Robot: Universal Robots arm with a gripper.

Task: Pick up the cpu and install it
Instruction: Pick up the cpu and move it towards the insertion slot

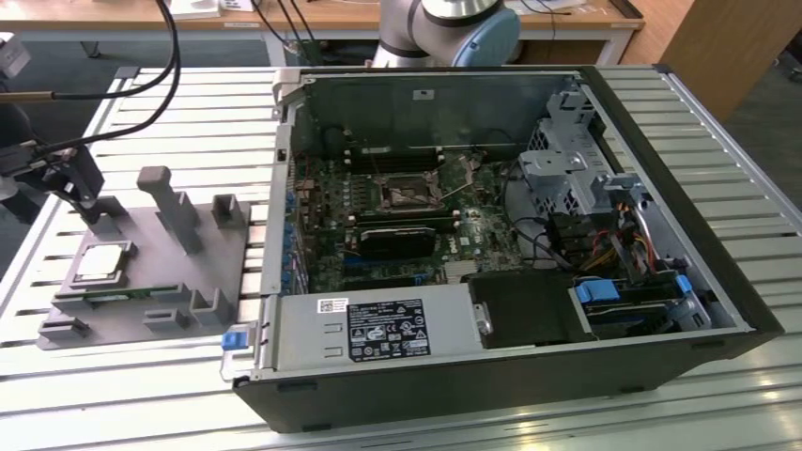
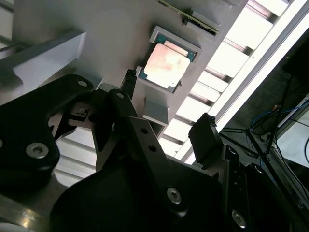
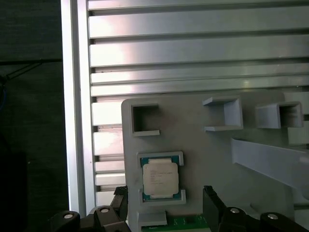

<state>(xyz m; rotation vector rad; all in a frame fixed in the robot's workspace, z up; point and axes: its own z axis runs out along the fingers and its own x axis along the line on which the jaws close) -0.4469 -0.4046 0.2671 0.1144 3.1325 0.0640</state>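
The cpu (image 1: 100, 261), a small square chip with a shiny metal top, lies flat in its recess on the grey fixture plate (image 1: 138, 240) at the exterior view's left. It shows in both wrist views (image 2: 166, 65) (image 3: 161, 178). My gripper (image 1: 78, 199) hangs just above the plate, close behind the chip. In both wrist views the gripper (image 2: 166, 108) (image 3: 165, 199) stands open, its black fingertips (image 3: 210, 195) spread wider than the chip and apart from it. Nothing is held. The black socket (image 1: 408, 195) sits on the motherboard inside the open computer case.
The open computer case (image 1: 501, 235) lies on the slatted metal table (image 1: 188, 103), to the exterior view's right of the fixture. Grey posts (image 1: 169, 207) rise from the plate near the chip. A green memory stick (image 3: 186, 222) lies beside the chip. Cables (image 1: 150, 94) hang over the table.
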